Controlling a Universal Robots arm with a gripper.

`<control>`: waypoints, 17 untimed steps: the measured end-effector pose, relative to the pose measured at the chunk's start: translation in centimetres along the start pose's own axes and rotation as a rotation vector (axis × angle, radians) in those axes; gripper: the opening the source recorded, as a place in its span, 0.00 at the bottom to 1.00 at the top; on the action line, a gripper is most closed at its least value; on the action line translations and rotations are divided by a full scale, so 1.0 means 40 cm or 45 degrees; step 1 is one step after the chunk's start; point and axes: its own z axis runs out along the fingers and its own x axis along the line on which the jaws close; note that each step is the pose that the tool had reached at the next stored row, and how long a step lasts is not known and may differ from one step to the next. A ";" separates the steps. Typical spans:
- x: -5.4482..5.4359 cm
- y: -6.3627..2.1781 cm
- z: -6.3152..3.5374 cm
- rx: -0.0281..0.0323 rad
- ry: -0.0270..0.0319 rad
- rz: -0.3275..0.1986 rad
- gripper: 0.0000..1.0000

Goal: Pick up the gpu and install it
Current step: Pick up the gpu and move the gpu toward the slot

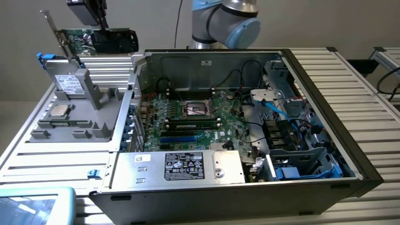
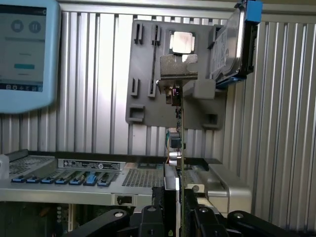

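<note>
Jaws are clamping one graphics card by its edge. In the wrist view the two black fingers of the single gripper are pressing on either side of the thin board. The board is running edge-on away from them toward its one silver bracket.

In the exterior view the card is hanging in the air over the far edge of the slatted table, toward the corner on the exterior view's left. Its green face and one black cooler are facing the camera, and the bracket is sticking up at the end on the exterior view's left. The card is sitting clear of the computer case.

Below it, along the table edge on the exterior view's left, one grey holder is carrying one silver drive standing upright and one square processor chip lying flat. The one open case is lying in the middle of the table, showing one green main board and one labelled silver power box against its near wall. One tablet is sitting at the near corner on the exterior view's left. One arm is rising behind the case.

The picture's top edge is cutting off the arm and the gripper's body, and the tablet is cropped too. Seen edge-on from the wrist, the card is hiding both faces. The label print cannot be read.
</note>
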 end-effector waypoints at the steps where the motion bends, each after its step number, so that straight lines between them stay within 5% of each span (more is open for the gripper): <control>1: 0.001 -0.011 0.000 -0.0001 0.0000 0.000 0.27; 17: 0.018 -0.193 0.008 0.0000 0.0000 0.000 0.27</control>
